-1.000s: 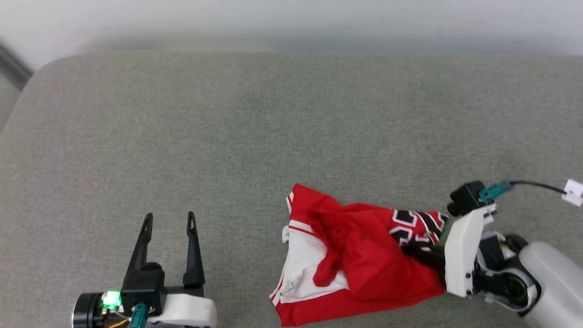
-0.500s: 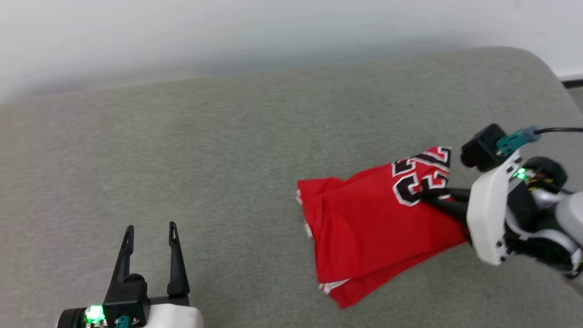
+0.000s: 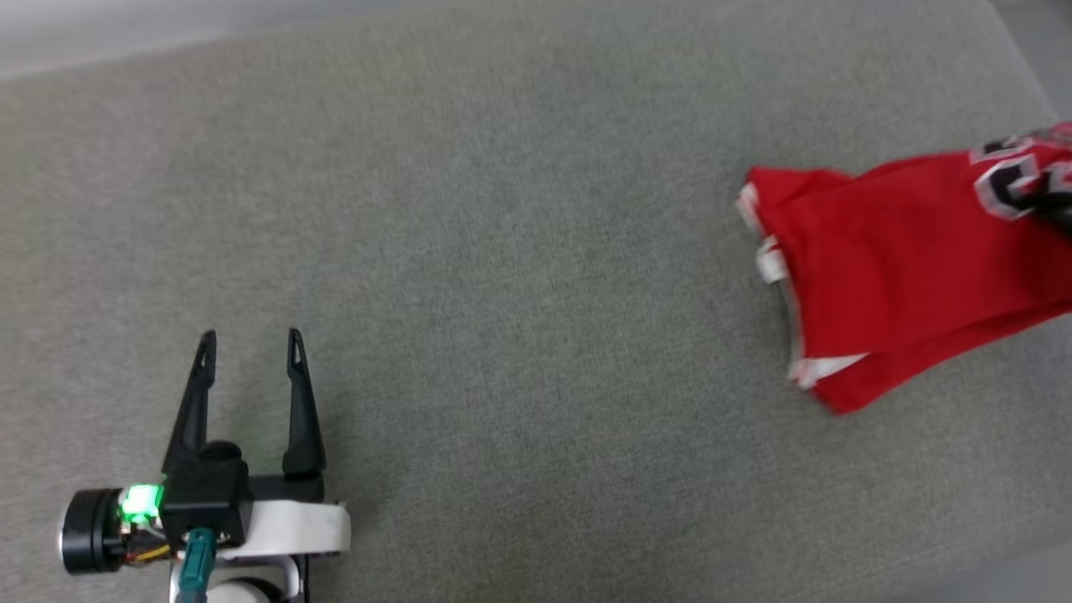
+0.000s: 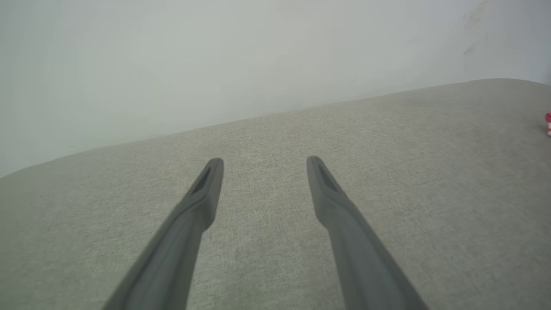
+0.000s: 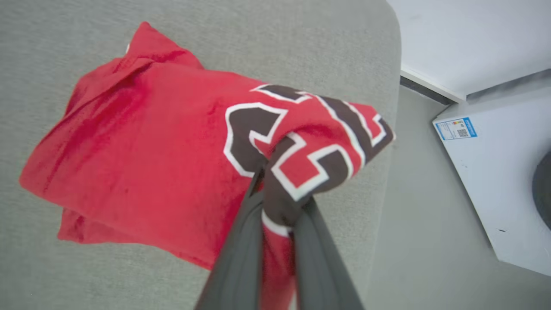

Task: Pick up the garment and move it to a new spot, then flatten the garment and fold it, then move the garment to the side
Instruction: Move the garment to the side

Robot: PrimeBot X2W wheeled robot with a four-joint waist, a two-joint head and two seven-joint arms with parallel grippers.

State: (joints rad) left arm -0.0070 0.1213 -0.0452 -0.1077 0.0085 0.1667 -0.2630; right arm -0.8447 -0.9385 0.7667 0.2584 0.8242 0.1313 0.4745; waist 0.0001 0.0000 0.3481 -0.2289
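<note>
Garment (image 5: 150, 142) at cushion (image 3: 502, 251) edge (gripped), wide cushion leftward

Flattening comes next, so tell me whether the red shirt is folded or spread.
Doubled over, not spread: the garment shows stacked layers, bunched where the shut right hand pinches its printed number.

Large dark block numerals (image 5: 249, 125) with white outlines stand on the red garment (image 5: 142, 142), in the middle of the right wrist view. The cloth is bunched there, so the digits cannot be read surely. At the right edge of that view, a white cabinet (image 5: 495, 193) bears a blue-edged sticker (image 5: 455, 128) with a square code, its print too small to read.
</note>
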